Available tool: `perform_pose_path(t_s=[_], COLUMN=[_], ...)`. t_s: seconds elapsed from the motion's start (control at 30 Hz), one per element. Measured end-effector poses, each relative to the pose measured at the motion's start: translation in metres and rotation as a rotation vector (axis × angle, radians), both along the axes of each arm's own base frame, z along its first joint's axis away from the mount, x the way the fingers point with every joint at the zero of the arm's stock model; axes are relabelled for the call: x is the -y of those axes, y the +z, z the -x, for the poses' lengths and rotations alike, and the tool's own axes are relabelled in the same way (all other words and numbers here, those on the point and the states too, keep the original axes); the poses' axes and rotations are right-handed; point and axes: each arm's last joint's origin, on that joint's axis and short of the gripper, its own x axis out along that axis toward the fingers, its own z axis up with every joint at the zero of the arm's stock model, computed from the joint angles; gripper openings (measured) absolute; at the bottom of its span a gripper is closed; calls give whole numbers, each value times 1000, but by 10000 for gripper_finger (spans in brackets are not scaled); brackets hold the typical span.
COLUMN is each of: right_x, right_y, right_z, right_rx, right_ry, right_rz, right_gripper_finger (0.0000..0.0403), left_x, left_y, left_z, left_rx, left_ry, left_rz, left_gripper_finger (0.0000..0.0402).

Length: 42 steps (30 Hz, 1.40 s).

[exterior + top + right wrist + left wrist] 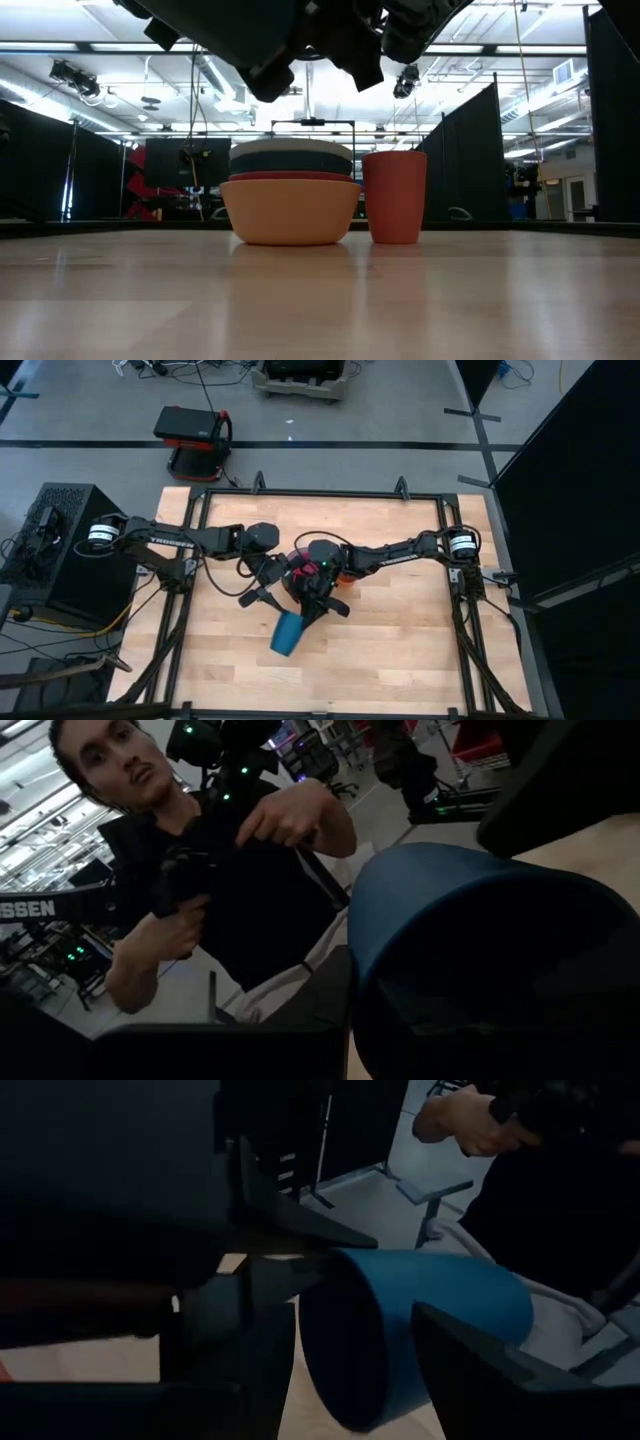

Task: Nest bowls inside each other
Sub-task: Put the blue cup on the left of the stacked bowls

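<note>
Low view gives us our landmark: a stack of bowls (290, 205) standing upright on the wooden table (320, 300), the orange bowl (290, 212) at the bottom, a red rim (290, 177) just above it, a teal-blue one (290, 161) above that and a white one (290, 146) on top, all nested. Touching or just beside the stack stands an orange cup (395, 197), upright.

From the high view we see both arms meeting over that stack (which they largely hide). Our right gripper (312, 610) is clamped shut on the rim of a dark-blue cup (289, 633), which hangs tilted in the air just in front of the stack, its mouth turned sideways. Our left gripper (262, 590) hovers beside the stack with its fingers spread apart, gripping nothing that we can see, though the blue cup (420, 1330) shows close between its fingers (480, 1360).

Beyond the table, the right wrist view shows a person (200, 870) in dark clothing.
</note>
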Motion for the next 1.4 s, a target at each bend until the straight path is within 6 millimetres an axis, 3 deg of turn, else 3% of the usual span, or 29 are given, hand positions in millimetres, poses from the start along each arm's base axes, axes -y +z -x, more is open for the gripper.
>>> perform_pose_path(t_s=[1.0, 1.2, 1.4], right_x=[13, 18, 21], right_y=[11, 27, 27], right_z=[6, 13, 13], right_rx=[12, 56, 59], right_ry=[21, -10, -26], right_rz=[-1, 30, 38], right_gripper_finger=[0, 0, 0], left_x=[-2, -2, 0], left_y=[9, 16, 16], left_z=[7, 16, 16], left_rx=[-4, 3, 5], left_ry=[58, 63, 51], left_rz=[0, -1, 0], left_gripper_finger=[189, 189, 188])
